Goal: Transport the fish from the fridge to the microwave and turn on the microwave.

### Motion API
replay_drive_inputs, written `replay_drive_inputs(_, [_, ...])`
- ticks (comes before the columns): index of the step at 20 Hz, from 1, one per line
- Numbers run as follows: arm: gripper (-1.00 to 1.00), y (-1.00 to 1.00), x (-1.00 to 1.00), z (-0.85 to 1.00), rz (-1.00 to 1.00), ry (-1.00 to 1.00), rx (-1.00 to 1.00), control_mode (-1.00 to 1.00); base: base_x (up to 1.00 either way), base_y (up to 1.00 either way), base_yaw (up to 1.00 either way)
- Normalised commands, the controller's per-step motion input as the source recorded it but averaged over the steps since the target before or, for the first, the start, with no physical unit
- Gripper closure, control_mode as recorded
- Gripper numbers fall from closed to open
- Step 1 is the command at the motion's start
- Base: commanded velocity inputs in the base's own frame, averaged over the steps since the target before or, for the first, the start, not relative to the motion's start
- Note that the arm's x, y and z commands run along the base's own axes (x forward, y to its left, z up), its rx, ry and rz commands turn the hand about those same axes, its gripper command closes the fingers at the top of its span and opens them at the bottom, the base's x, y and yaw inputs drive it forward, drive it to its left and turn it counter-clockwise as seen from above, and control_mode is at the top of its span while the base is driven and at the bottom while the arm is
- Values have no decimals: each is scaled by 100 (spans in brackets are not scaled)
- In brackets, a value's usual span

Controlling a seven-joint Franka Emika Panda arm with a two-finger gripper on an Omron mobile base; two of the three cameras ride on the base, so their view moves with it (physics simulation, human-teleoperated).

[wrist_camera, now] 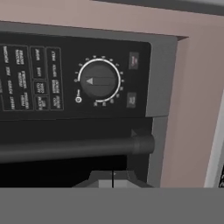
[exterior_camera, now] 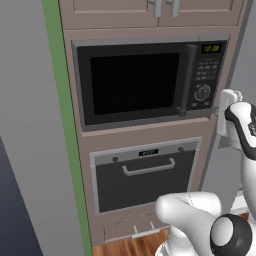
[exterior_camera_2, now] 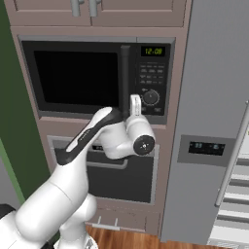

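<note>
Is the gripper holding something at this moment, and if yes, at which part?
Nothing is held. The gripper is shut with its fingertips together and nothing between them, in front of the microwave near its handle.

We see our arm [exterior_camera_2: 73, 180] in glossy white rounded shells, dark grey at the joints, a black band along one link, round black end caps

The microwave [exterior_camera_2: 97, 78] display [exterior_camera_2: 152, 50] shows green digits reading 12:08.

Microwave [wrist_camera: 87, 113] knob [wrist_camera: 99, 81], handle [wrist_camera: 74, 148]; closed tool [wrist_camera: 113, 179] below.
</note>
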Motion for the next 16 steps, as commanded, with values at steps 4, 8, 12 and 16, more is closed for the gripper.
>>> replay_drive_inputs(4, [100,0,16,-14,-2,3,3,-100,0,0,0])
replay_drive_inputs(8, [100,0,19,-11,-2,2,4,-100,0,0,0])
replay_drive_inputs(12, [100,0,24,-10,-2,1,6,-100,0,0,0])
replay_drive_inputs(16, [100,0,26,-11,-2,0,8,-100,0,0,0])
